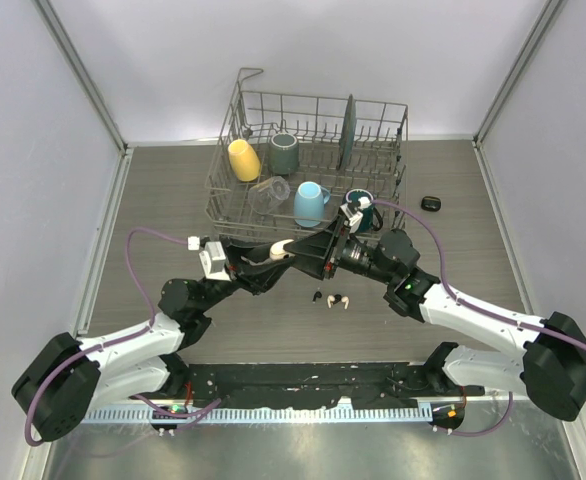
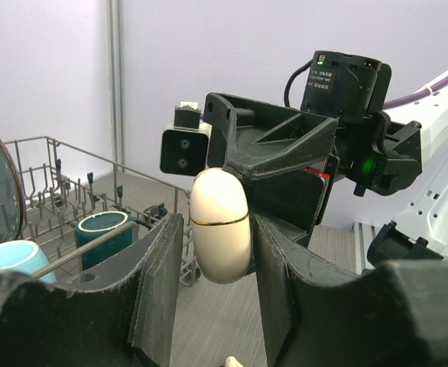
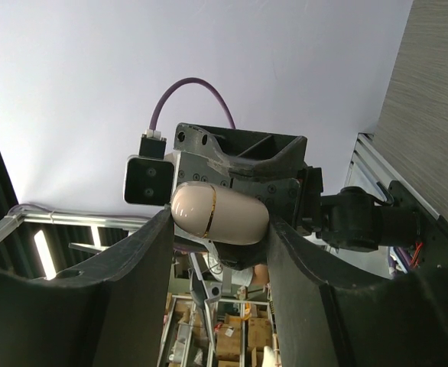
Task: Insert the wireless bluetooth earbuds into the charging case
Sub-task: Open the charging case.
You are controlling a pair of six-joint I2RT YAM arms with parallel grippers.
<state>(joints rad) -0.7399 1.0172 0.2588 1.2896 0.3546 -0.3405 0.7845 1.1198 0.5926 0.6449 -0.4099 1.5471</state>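
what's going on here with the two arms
Both arms meet in the air above the table, with a cream-white charging case between them. The right end effector is clamped on the case. The left end effector has its fingers close on either side, though a firm grip can't be confirmed. The case is closed, and the earbuds lie loose on the table below, not yet inserted.

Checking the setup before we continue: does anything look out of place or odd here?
Black and white earbuds lie loose on the table; the cream case in the right hand looks shut. A small black case sits alone near the right wall.
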